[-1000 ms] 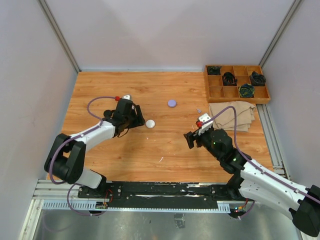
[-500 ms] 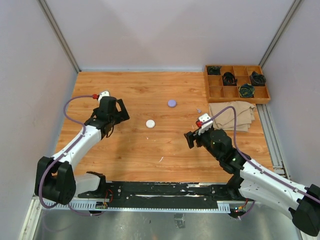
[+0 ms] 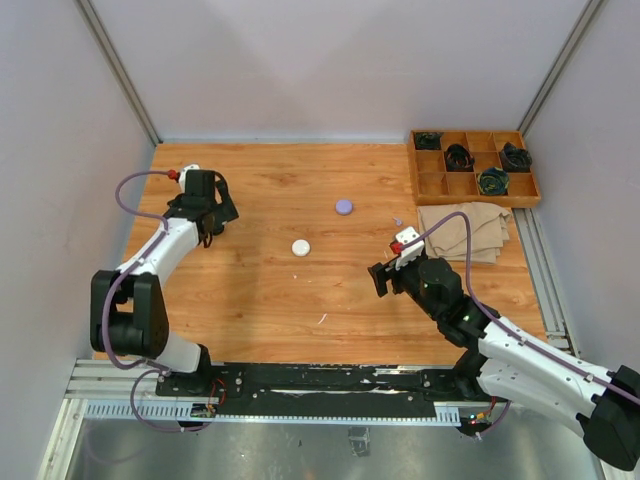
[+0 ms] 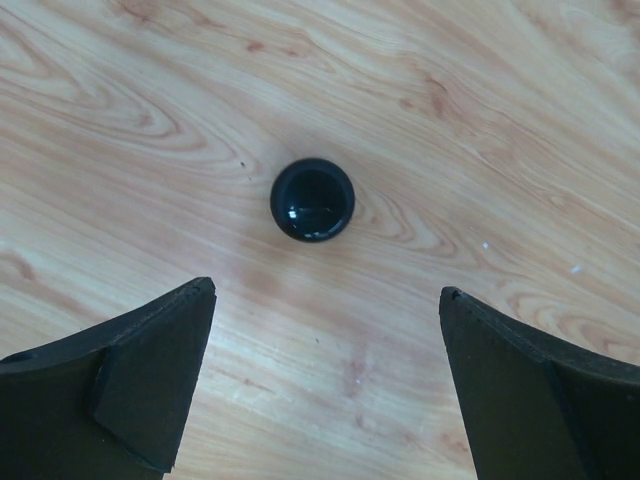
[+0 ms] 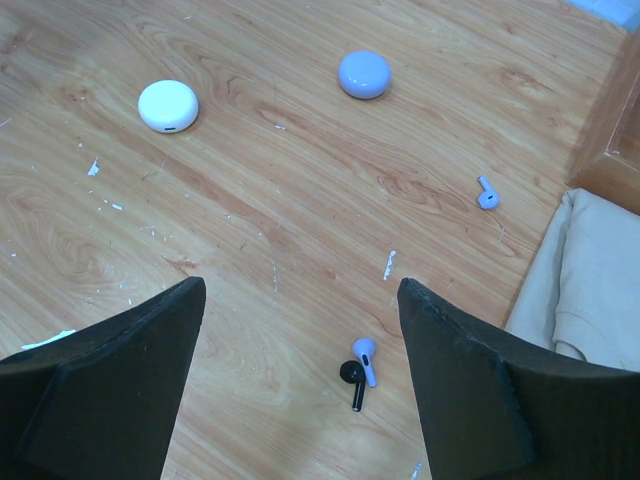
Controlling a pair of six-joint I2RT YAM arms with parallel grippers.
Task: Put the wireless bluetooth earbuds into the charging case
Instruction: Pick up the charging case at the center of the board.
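Tabletop (image 3: 260,290), overhead camera: left gripper (image 3: 213,218) is over the far-left part of the wood and right gripper (image 3: 381,279) is at middle right. Neither claw's opening can be read from this height. White case (image 3: 300,246) lies mid-table, with lilac case (image 3: 344,206) beyond it and well apart. Lone earbud (image 3: 398,221) shows as a pale speck just left of the folded cloth (image 3: 465,232). Compartment tray (image 3: 475,166) at the far-right corner holds coiled cables.

Left wrist camera: fingers (image 4: 150,380) are spread wide with nothing between them. Black case (image 4: 312,200), round and glossy, lies on the wood ahead of the tips. It is roughly centred on the gap and untouched.

Right wrist camera: this claw is also apart and empty. Black earbud (image 5: 352,380) and pale lilac earbud (image 5: 365,358) lie touching each other on bare wood, seen through the gap. The lone earbud lies further out toward the cloth. White case and lilac case both look closed at the far side of the view. No earbud is in or against any case.
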